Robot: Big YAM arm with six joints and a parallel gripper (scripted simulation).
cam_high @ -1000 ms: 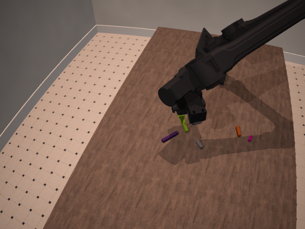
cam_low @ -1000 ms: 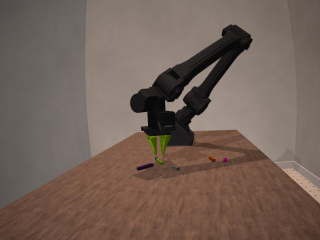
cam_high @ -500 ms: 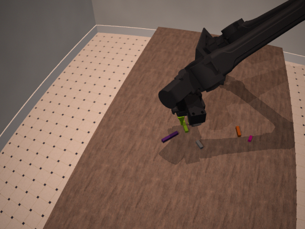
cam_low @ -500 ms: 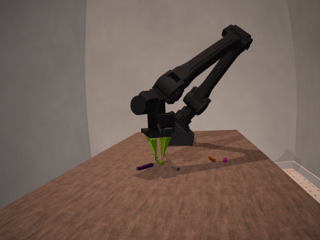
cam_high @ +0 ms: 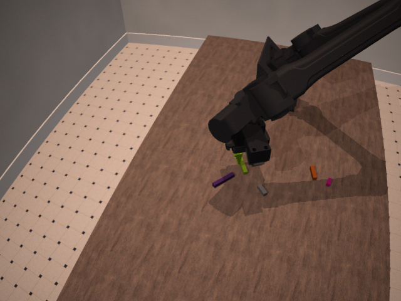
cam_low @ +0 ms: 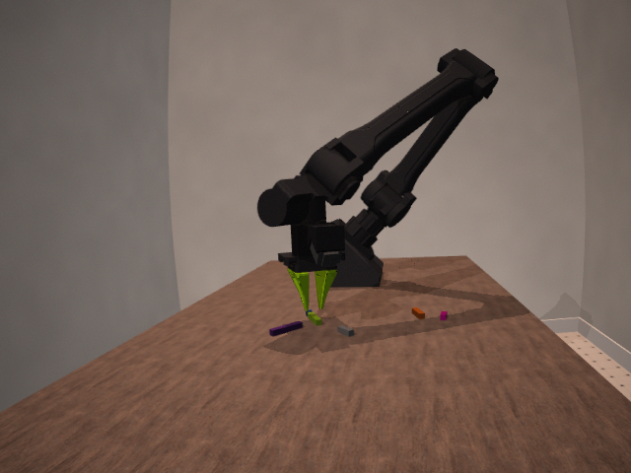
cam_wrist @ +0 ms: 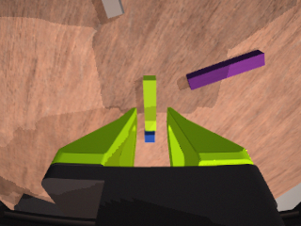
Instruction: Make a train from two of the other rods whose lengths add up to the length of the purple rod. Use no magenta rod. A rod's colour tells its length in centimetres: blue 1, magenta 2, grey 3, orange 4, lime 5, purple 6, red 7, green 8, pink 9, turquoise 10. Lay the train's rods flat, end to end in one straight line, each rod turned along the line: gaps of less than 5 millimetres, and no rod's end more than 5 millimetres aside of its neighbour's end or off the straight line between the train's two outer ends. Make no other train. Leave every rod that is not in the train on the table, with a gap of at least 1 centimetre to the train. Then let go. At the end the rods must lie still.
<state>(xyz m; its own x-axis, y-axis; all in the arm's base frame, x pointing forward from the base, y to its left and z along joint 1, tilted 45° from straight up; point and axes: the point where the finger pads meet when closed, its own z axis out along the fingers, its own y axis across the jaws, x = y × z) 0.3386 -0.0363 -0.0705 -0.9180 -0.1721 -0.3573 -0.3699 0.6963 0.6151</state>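
The lime rod [cam_high: 244, 168] lies flat on the table, with the small blue rod [cam_wrist: 150, 137] at its far end, in line with it. My gripper [cam_wrist: 151, 114] hangs just above that end, its green fingers a little apart on either side of the blue rod and touching nothing. In the exterior view the fingertips [cam_low: 313, 306] hover just over the blue rod [cam_low: 310, 310] and the lime rod [cam_low: 315, 319]. The purple rod [cam_high: 223, 179] lies to the left of the lime rod, apart from it. In the top view the blue rod is hidden by the gripper.
A grey rod [cam_high: 262, 189] lies to the right of the lime rod. An orange rod [cam_high: 312, 172] and a magenta rod [cam_high: 329, 182] lie further right, apart from each other. The arm's base stands at the table's far end.
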